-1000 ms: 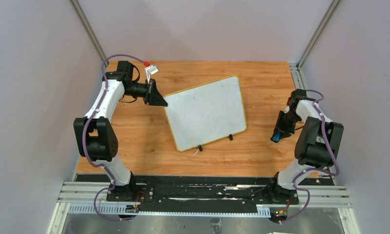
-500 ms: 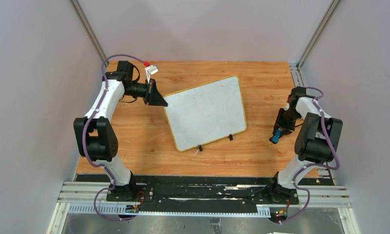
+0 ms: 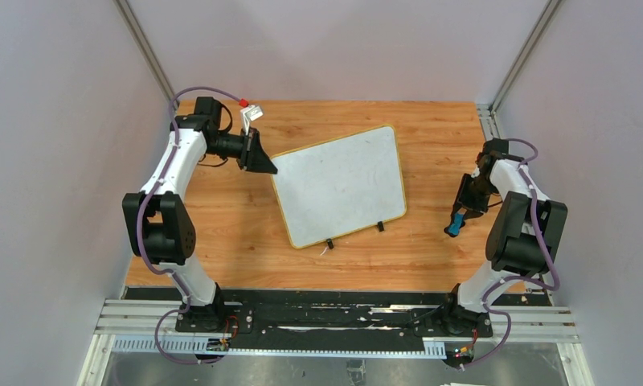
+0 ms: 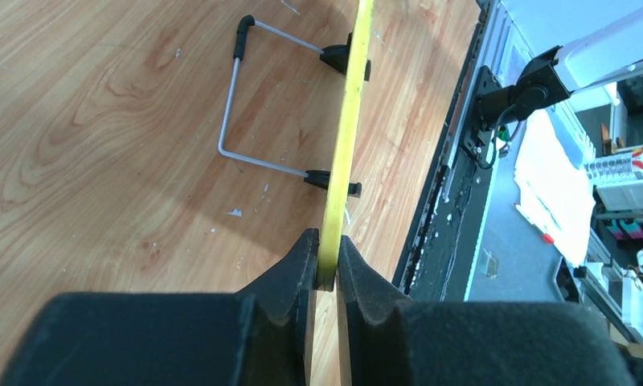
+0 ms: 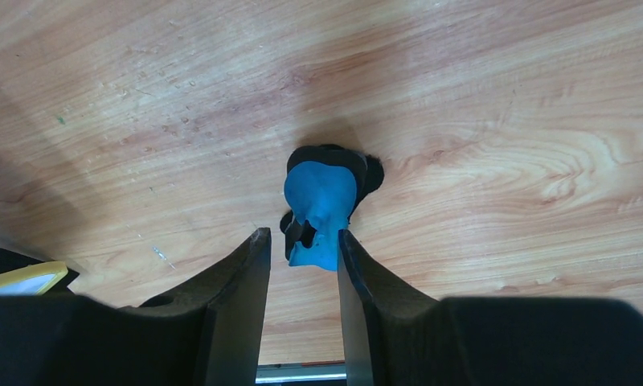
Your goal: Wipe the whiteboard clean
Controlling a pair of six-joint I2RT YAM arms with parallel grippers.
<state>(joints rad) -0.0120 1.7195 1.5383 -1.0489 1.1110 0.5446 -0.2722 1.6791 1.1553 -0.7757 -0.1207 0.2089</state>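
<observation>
The whiteboard (image 3: pixel 342 185), white with a yellow rim and two black clips on its near edge, lies angled at the table's middle. My left gripper (image 3: pixel 266 167) is shut on its far left corner. In the left wrist view the jaws (image 4: pixel 326 249) pinch the yellow rim (image 4: pixel 349 121), seen edge-on. The small blue and black eraser (image 3: pixel 456 223) lies on the table at the right. My right gripper (image 3: pixel 465 203) is open just above it. In the right wrist view the eraser (image 5: pixel 322 201) sits at the fingertips (image 5: pixel 301 241), its near end between them, not gripped.
A thin wire stand (image 4: pixel 234 104) under the board rests on the wood table (image 3: pixel 222 233). A white connector with a red cap (image 3: pixel 248 111) hangs at the left arm. Metal rails (image 3: pixel 487 121) edge the table on the right, and grey walls close in on three sides.
My right gripper held the eraser a second ago; it has opened, left the eraser on the table and drawn back slightly. The left gripper stays shut on the board's corner.
</observation>
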